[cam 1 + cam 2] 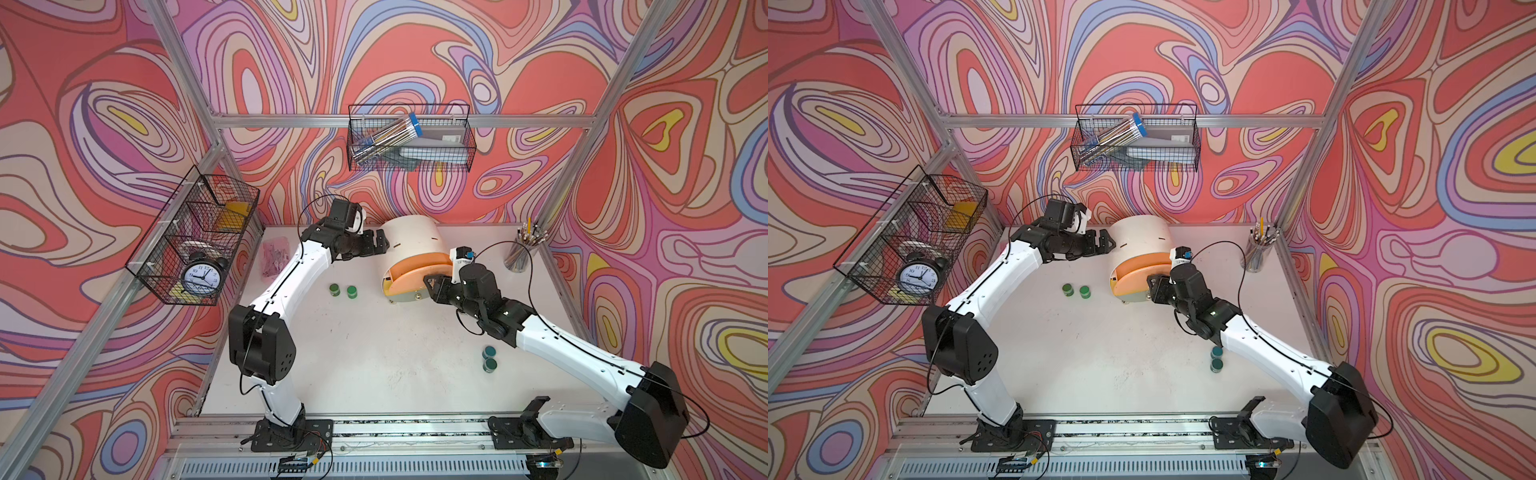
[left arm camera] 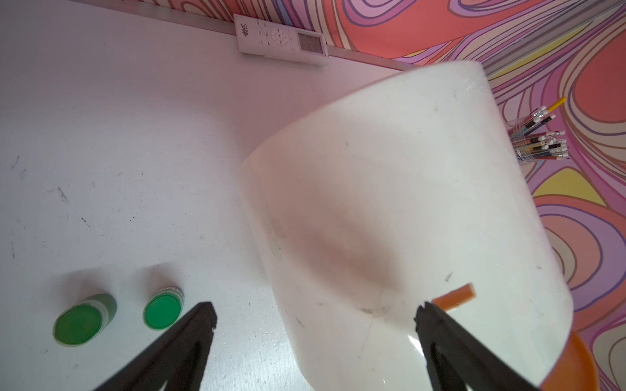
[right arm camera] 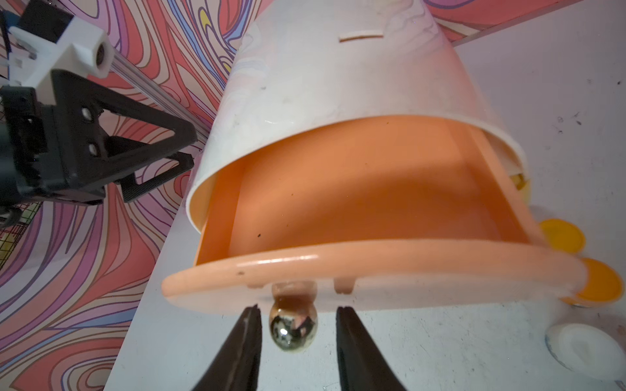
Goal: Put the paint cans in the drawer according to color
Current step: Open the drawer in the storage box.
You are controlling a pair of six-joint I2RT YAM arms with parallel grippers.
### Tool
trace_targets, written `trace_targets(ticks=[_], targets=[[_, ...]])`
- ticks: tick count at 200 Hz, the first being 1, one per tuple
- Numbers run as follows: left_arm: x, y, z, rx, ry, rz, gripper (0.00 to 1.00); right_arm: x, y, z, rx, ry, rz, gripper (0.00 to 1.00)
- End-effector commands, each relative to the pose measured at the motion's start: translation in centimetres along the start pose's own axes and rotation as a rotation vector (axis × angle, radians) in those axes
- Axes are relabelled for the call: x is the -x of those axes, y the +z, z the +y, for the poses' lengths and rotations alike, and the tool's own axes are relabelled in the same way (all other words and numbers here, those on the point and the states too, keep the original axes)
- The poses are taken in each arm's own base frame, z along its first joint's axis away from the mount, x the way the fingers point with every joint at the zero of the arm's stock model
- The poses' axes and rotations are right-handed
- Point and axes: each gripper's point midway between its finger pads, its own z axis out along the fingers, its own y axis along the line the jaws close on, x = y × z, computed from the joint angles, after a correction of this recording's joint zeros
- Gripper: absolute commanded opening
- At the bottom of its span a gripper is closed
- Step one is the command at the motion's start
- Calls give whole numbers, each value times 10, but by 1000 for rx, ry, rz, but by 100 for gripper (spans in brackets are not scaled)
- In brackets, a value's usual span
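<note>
Your right gripper is at the front of the chest. Its jaws are only narrowly parted, one on each side of the gold knob of the peach drawer. You can see a sliver of gap between each finger and the knob, so it has hold of nothing. The peach drawer stands pulled well out of the chest, which sits at the back of the surface.

Your left gripper is spread as wide as it goes and holds nothing. It hangs just beside the chest's curved side, and you cannot tell whether it touches the shell.

Two green cans stand upright side by side on the surface, near the chest on the left arm's side. Two teal cans stand touching each other nearer the front, just beside the right forearm. In the right wrist view, two orange cans and a white can stand on the surface close by the drawer's far end.
</note>
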Motion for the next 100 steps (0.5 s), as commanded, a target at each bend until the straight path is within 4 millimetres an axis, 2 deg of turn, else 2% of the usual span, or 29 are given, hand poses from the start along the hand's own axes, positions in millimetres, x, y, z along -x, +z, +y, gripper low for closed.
trace_targets(ticks=[1,59,100], targets=[[-1,-11,-4,-8,12,-6,98,-4,6,-6,-14,16,-2,38],[-1,-11,-4,-6,14,-6,98,-5,11,-7,-10,34,-6,35],[-1,-11,-4,-7,12,-6,98,-4,9,-9,-14,40,-25,27]])
